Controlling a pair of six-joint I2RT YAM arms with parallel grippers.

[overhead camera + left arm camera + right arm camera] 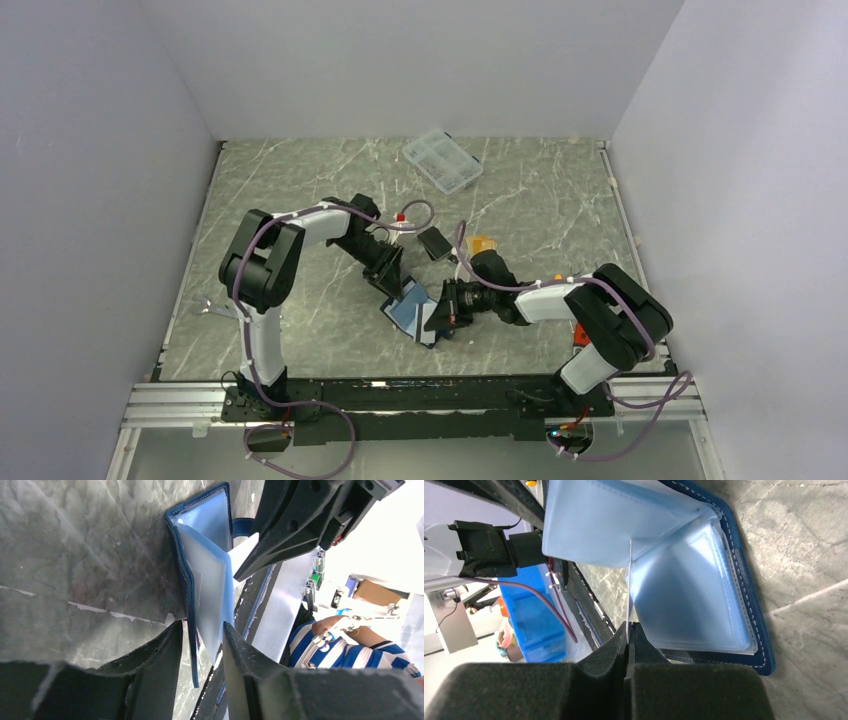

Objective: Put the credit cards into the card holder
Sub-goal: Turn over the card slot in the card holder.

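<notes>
The navy card holder [408, 314] lies open on the marble table between both grippers, its light blue sleeves fanned up [694, 600]. My right gripper [629, 626] is shut on a thin silver-grey credit card [629, 580], seen edge-on, whose far edge sits in the fold between two sleeves. In the left wrist view that card [246, 550] pokes from the right gripper's fingers [285, 535] over the holder [207, 525]. My left gripper [202, 635] stands open, with the holder's cover edge and a sleeve in the gap between its jaws. A black card [433, 242] and an orange card [483, 243] lie behind.
A clear plastic compartment box [442, 160] sits at the back of the table. A small orange item [578, 333] lies beside the right arm's base. White walls close in the table on three sides.
</notes>
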